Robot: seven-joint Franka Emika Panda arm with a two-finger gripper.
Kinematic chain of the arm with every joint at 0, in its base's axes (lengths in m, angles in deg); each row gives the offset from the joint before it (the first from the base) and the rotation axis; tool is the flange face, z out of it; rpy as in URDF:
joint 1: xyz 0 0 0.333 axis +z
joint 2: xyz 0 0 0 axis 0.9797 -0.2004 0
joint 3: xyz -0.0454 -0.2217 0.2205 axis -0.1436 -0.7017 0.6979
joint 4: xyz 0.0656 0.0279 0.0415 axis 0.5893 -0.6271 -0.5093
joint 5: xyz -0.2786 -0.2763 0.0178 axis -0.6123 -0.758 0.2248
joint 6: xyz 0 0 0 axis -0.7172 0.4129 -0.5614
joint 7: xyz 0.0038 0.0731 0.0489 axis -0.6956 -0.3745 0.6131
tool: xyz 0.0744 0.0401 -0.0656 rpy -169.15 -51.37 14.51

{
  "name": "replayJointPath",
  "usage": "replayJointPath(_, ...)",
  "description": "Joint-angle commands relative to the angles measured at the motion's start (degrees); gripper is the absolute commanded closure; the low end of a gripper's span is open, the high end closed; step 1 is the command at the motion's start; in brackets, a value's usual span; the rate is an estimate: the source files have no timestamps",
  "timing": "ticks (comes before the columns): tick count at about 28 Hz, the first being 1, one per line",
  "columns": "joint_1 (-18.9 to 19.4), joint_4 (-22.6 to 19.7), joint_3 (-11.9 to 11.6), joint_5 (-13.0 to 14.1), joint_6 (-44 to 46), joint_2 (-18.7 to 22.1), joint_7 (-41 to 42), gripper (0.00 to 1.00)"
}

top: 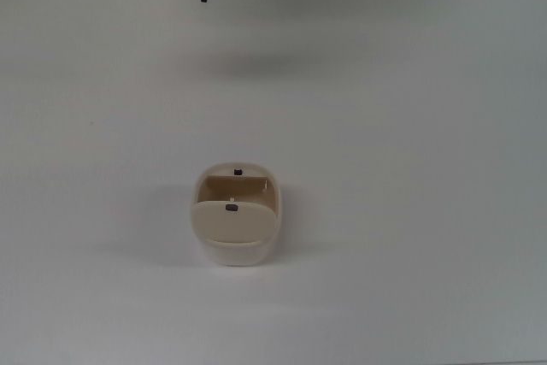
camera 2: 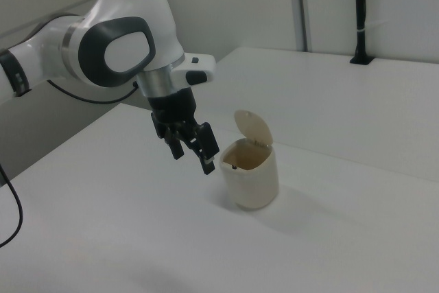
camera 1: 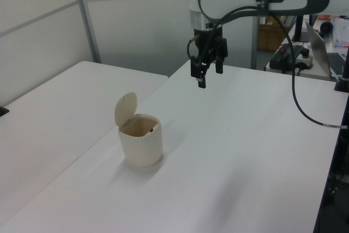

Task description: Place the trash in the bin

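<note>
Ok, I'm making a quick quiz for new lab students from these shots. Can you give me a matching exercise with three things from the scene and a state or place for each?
Things:
1. bin
2. bin's flap lid
3. claw

States or places:
A. open and empty, raised above the table, away from the bin
B. tipped up, leaving the opening uncovered
C. standing upright on the white table

Pairs: 1-C, 2-B, 3-A
</note>
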Motion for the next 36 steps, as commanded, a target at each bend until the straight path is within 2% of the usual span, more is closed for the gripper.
replayJointPath(1, 0.07, -0.58, -0.20, 1.51, -0.22, 0.26, 1.57, 0.00)
replayJointPath(36, -0.01, -0.58, -0.20, 1.51, -1.01, 0.00, 1.57, 0.00)
